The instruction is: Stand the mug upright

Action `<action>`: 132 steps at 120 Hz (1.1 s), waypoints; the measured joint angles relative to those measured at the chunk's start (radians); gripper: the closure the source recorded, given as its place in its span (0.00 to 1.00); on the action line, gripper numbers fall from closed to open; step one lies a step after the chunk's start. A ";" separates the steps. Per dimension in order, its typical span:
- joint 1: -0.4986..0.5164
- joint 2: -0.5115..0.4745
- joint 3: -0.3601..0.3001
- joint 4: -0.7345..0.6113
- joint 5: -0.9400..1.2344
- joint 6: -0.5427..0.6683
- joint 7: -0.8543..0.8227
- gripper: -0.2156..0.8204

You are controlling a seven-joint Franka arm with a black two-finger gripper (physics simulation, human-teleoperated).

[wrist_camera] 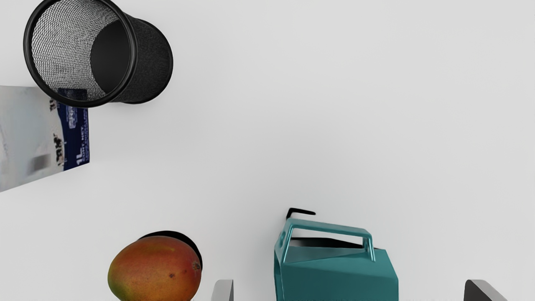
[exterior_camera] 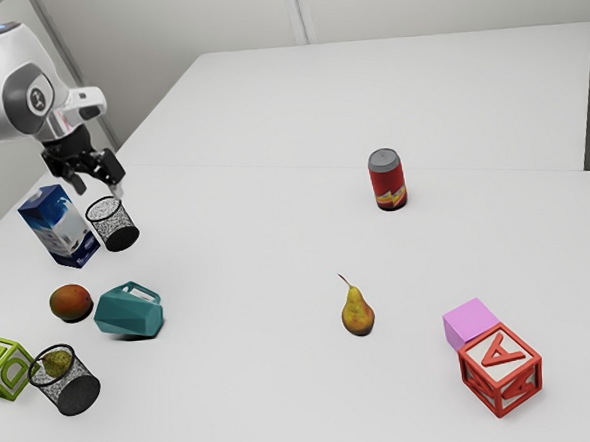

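Note:
In the exterior view my gripper [exterior_camera: 101, 190] hangs above the table at the left, over the area of the carton and a mesh cup. The teal mug [exterior_camera: 129, 312] lies on its side on the table, its handle toward the upper right, well below and apart from the gripper. In the wrist view the gripper [wrist_camera: 349, 290] is open, its fingertips wide apart at the bottom edge. Between and beyond them appears the mug [wrist_camera: 338, 271], untouched, its lower part cut off by the frame.
Near the mug are a mango [exterior_camera: 71, 303], a mesh cup holding a pear [exterior_camera: 76, 393] and a green block [exterior_camera: 3, 368]. By the gripper stand a milk carton [exterior_camera: 61, 227] and another mesh cup [wrist_camera: 152, 62]. Farther off are a can [exterior_camera: 388, 180], a pear [exterior_camera: 357, 312] and two blocks [exterior_camera: 500, 370].

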 joint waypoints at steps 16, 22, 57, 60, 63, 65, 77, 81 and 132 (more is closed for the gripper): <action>0.022 0.001 -0.007 -0.005 -0.016 -0.002 0.004 0.21; 0.039 0.001 -0.008 -0.024 -0.038 0.000 0.006 0.21; 0.164 0.085 -0.011 -0.073 -0.237 -0.006 0.134 0.21; 0.174 0.092 -0.011 -0.073 -0.251 -0.009 0.147 0.21; 0.182 0.100 -0.011 -0.073 -0.266 -0.014 0.159 0.21; 0.188 0.107 -0.011 -0.073 -0.276 -0.017 0.168 0.21; 0.218 0.145 -0.010 -0.074 -0.325 -0.043 0.213 0.21; 0.223 0.154 -0.010 -0.074 -0.338 -0.055 0.227 0.21; 0.299 0.252 -0.010 -0.103 -0.469 -0.175 0.360 0.21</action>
